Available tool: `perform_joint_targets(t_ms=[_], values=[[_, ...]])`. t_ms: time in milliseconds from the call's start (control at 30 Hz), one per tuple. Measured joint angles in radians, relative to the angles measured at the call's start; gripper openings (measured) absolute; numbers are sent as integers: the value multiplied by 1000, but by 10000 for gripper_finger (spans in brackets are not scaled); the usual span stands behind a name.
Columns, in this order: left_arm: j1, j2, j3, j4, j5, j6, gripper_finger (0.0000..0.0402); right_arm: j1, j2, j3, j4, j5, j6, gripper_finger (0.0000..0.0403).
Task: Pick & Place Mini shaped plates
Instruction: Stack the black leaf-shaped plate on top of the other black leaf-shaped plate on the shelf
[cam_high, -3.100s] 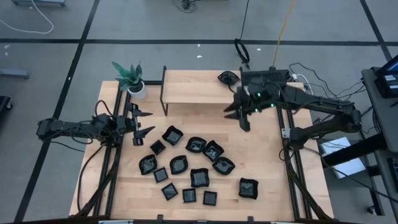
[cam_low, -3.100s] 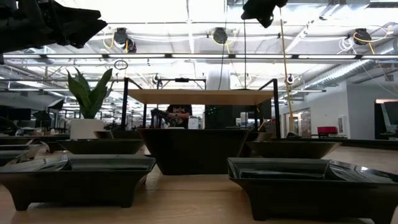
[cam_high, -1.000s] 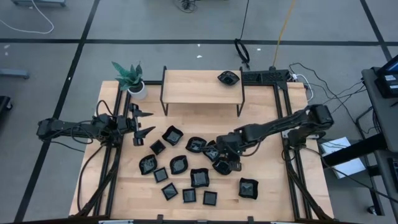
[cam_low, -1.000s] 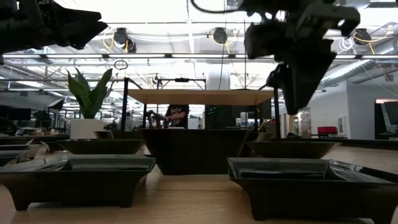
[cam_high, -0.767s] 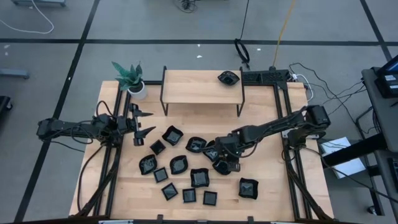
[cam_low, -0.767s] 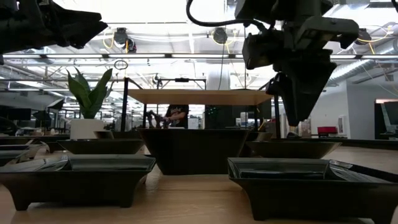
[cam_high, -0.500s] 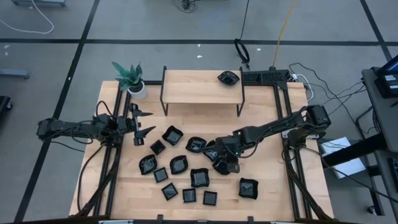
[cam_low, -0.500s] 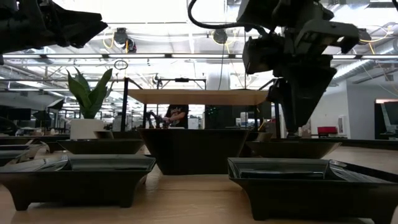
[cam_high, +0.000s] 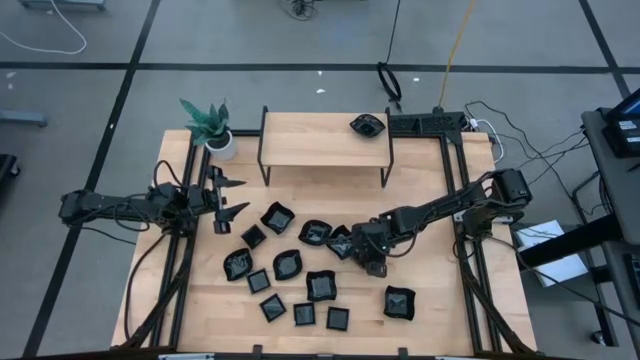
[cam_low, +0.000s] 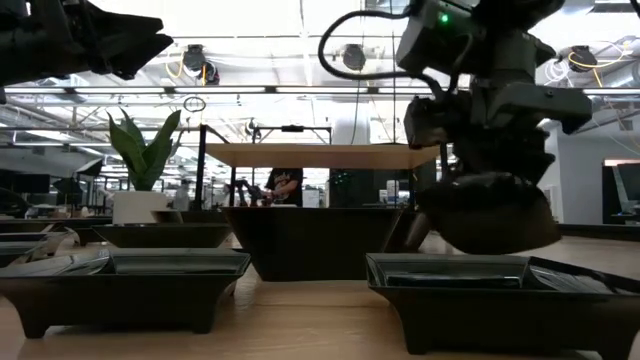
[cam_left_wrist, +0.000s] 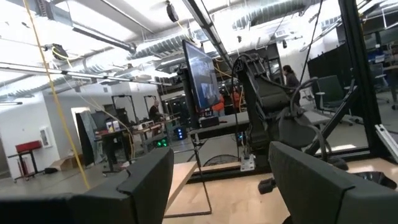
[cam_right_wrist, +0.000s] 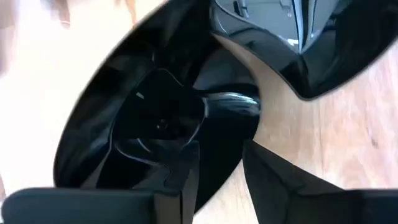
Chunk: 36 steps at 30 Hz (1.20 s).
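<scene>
Wooden tabletop seen from above: the right gripper (cam_high: 371, 252) sits at the 3 o'clock edge of the plates (cam_high: 300, 265), over one dish; the left gripper (cam_high: 228, 198), spread wide and empty, waits near 10 o'clock, farther off. Low view: a rounded dish (cam_low: 490, 212) stands tilted under the right gripper. Right wrist view: its fingers (cam_right_wrist: 186, 171) are open around that dish's rim, another plate (cam_right_wrist: 298, 37) just beyond.

On the light wooden table (cam_high: 430, 300) lie many small glossy black plates (cam_high: 288, 265). One black plate (cam_high: 367, 124) sits on the raised wooden shelf (cam_high: 320, 142). The right gripper (cam_high: 372, 262) is low among the plates; the left gripper (cam_high: 232, 197) waits with its fingers spread near the potted green plant (cam_high: 208, 123).
</scene>
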Motion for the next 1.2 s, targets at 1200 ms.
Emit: perform_joint_targets(t_ms=[1200], values=[[0, 0, 0, -9, 0, -3, 267, 0, -96, -19, 1, 78, 51, 114]])
